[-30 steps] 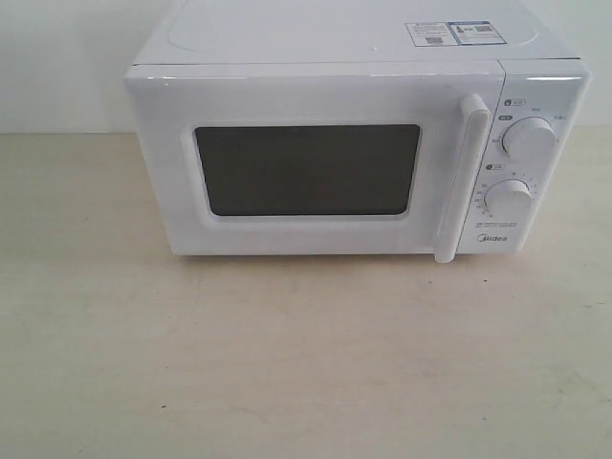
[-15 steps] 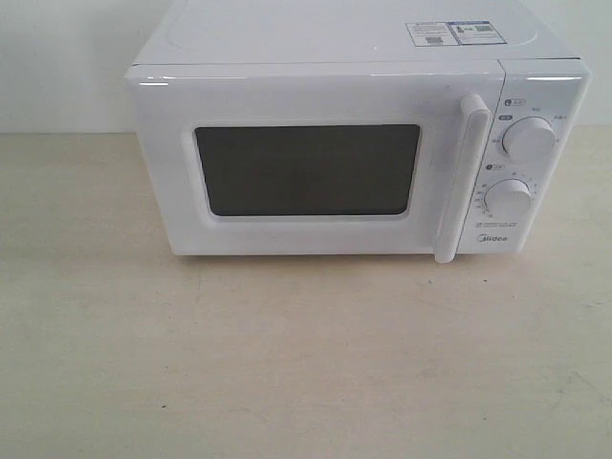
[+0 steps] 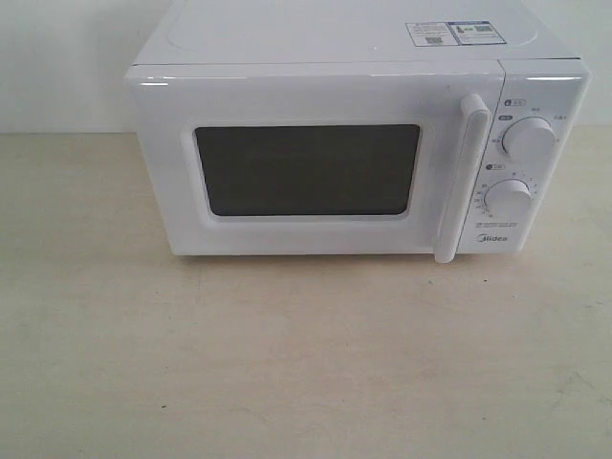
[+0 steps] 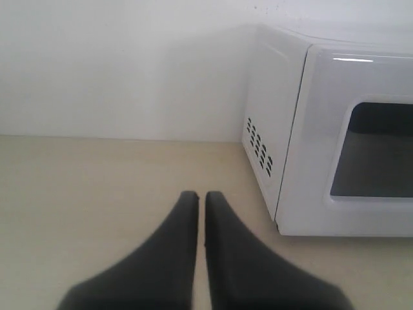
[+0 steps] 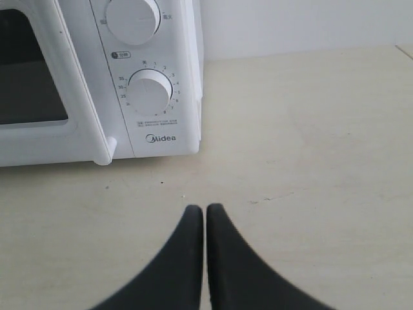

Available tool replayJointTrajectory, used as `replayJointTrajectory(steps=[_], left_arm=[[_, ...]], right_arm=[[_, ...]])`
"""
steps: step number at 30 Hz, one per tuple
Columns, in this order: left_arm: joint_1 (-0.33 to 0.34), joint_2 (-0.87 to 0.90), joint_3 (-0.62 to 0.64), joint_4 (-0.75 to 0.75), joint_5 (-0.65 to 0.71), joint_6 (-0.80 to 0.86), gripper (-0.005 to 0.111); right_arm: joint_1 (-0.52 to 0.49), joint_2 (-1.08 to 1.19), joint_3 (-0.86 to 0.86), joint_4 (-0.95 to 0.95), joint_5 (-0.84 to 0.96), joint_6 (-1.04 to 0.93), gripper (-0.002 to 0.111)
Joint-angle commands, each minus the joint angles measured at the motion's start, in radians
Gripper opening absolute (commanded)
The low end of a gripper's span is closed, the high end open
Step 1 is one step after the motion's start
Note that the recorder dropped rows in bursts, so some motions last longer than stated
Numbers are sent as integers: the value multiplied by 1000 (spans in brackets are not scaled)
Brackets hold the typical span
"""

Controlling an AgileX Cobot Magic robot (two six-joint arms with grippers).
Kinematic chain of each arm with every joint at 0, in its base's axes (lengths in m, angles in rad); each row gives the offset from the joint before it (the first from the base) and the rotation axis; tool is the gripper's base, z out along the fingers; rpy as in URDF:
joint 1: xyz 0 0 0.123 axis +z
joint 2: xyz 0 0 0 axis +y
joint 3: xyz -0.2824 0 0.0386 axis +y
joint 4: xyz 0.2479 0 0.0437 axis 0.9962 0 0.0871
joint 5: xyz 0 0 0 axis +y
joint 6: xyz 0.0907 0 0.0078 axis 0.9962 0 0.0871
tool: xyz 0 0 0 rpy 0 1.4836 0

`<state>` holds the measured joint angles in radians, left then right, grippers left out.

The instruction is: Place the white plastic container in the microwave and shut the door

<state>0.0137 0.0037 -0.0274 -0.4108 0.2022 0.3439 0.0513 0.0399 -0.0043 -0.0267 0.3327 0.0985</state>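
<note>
Showing one microwave, one door, two knobs

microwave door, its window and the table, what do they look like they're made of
The door looks like glossy white plastic or painted metal: sharp highlights along its top edge. Its window seems dark tinted glass, smooth and dim. The table looks like pale matt wood or laminate: faint streaks, no glare.

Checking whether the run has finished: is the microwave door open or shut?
Shut. The door sits flush on the microwave, its handle beside the control panel. What is inside: cannot tell.
</note>
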Motion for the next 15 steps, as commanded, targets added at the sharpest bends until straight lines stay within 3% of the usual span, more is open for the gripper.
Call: replayJointTrajectory(steps=[1, 15], left_arm=[[4, -4, 3, -11, -1, 4, 4], [4, -4, 3, -11, 7, 4, 4]], right_arm=[[-2, -7, 4, -4, -10, 0, 0], [-2, -7, 4, -4, -10, 0, 0]])
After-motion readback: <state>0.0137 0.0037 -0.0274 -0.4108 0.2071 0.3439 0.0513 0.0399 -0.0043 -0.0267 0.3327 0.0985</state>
